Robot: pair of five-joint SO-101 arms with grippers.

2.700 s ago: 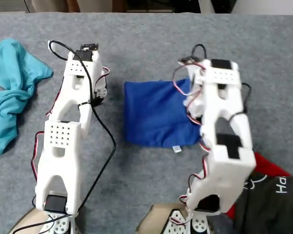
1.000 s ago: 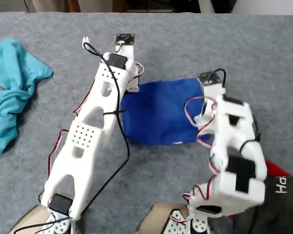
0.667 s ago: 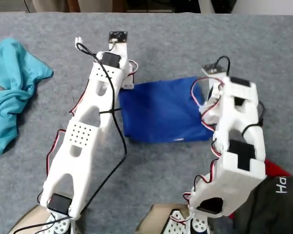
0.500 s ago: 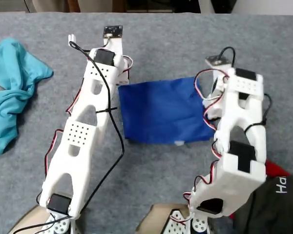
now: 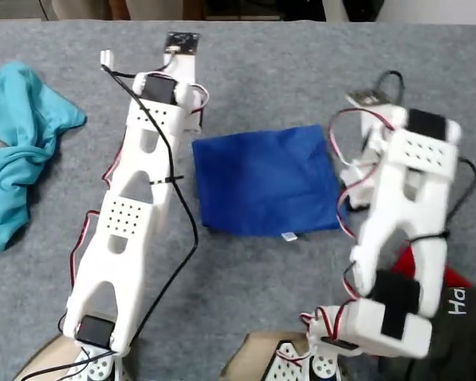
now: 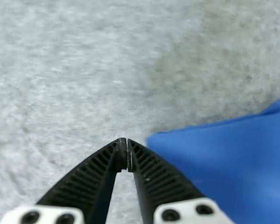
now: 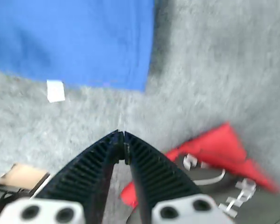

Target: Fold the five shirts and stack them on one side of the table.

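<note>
A blue shirt (image 5: 266, 178) lies folded into a flat rectangle at the table's middle. My left gripper (image 6: 123, 156) is shut with nothing in it, low over the grey cloth, just beside a corner of the blue shirt (image 6: 224, 163). The left arm (image 5: 147, 151) runs along the shirt's left side. My right gripper (image 7: 121, 142) is shut and empty above bare table, off the near right corner of the blue shirt (image 7: 70, 37), whose white tag (image 7: 55, 91) shows. The right arm (image 5: 408, 182) stands to the shirt's right. A crumpled teal shirt (image 5: 16, 143) lies at far left.
A red shirt (image 7: 214, 144) and a black shirt (image 5: 460, 317) lie heaped at the near right, close to the right arm's base. Brown cardboard (image 7: 18, 175) sits by the arm bases. Grey table cloth (image 5: 254, 71) stretches beyond the blue shirt.
Both arms were at the blue shirt's sides a second ago. The left one has drawn up and away, the right one has swung right, leaving the shirt flat.
</note>
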